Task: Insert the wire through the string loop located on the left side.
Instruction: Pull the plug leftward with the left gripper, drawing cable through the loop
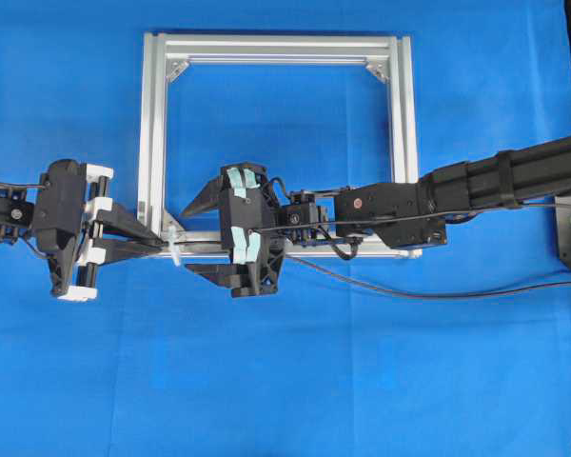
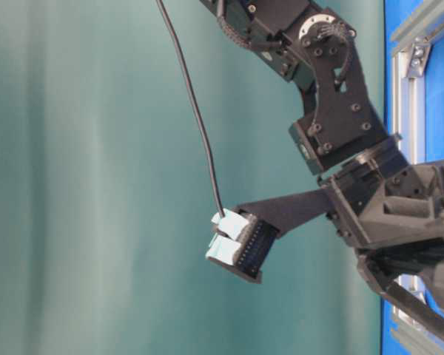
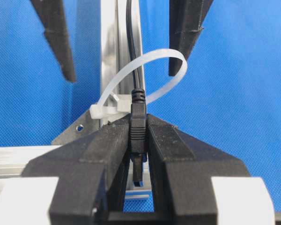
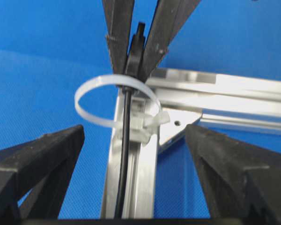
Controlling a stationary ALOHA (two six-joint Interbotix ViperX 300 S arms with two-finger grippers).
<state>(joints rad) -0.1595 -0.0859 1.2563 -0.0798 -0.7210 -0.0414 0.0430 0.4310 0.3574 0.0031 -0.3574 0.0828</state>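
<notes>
A: Wire [image 3: 130, 28] runs along the aluminium frame [image 1: 157, 133] and passes through the string loop [image 3: 152, 75], with its plug [image 3: 137, 129] pinched between the pressed-together fingers of the left end effector [image 3: 138, 140].

B: So the left side holds the plug on the far side of the loop. Why, do you think?

A: My guess is to keep the threaded end from slipping back out. The loop stands up from the frame's corner, and the cable sits inside its arc.

B: And the right end effector [image 4: 131, 154]?

A: Spread wide. Its fingers [image 4: 42, 154] stand either side of the cable and touch nothing that I can see, so it grips nothing.

B: What can't you make out?

A: From overhead, the loop is only a small white fleck between the two arms, and the plug is buried under the left fingers. The side camera shows mostly the right arm against a green backdrop, with a cable hanging above; the blue surface [image 1: 362, 381] barely appears there. The plug's metal tip is partly shadowed.
</notes>
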